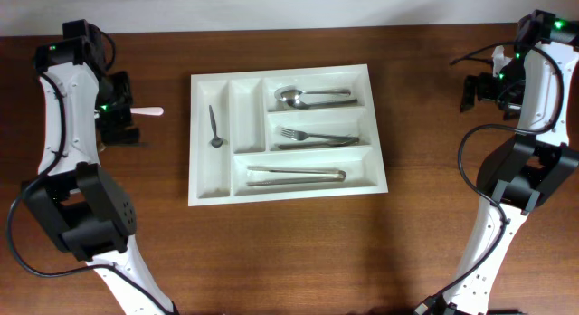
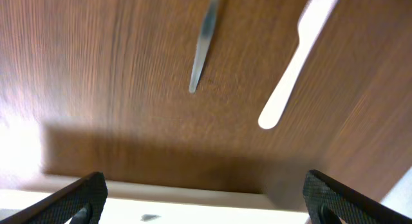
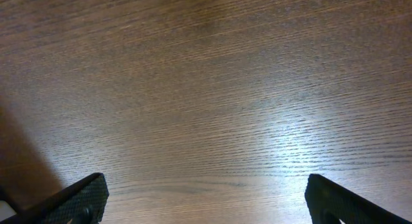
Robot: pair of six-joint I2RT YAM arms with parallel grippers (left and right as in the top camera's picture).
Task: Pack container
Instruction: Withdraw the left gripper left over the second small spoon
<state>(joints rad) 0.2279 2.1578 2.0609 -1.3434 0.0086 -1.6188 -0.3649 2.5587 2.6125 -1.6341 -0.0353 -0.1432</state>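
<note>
A: What is on the left side?

B: The left gripper hangs over the table, well apart from the tray. Its fingers are spread fully wide and there is nothing between them

A: Is something lying near it?

B: Yes, a white handle lies on the wood just beside it and points toward the tray. In the left wrist view the same white handle lies ahead of the gripper, and beside it there is a thin metal handle, a little blurred. What kind of utensil each one is, I cannot tell

A: And where is the tray?

B: The white tray lies flat in the middle of the table, between the two arms. In its leftmost narrow part there is one small spoon. On the right side, the top long part has spoons, the middle one has forks, and the bottom one has tongs

A: And the right side?

B: The right gripper is near the far right corner, well apart from the tray. In its own view the right gripper is also fully open and holds nothing, with only bare wood under it
</note>
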